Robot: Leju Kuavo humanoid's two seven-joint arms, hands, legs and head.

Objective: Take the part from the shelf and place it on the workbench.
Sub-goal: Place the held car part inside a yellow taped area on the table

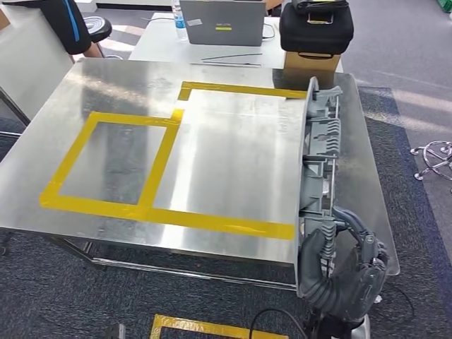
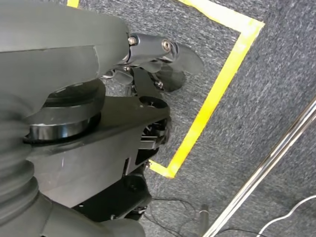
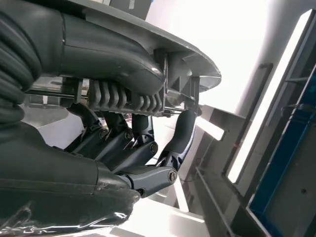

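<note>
Fingers [image 3: 123, 148] of the right hand [image 1: 341, 275] are clamping the grey part [image 1: 320, 162], standing on edge along the workbench's [image 1: 234, 155] right edge. Left hand [image 2: 164, 54] is hanging over carpet, its state unclear.

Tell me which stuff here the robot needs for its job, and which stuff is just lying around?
For the job:
- grey part, gripped by the right hand
- metal workbench, where it goes
- yellow tape outlines, probably marking the spot

Just lying about:
- laptop
- water bottle
- black case
- cardboard box
- stool
</note>
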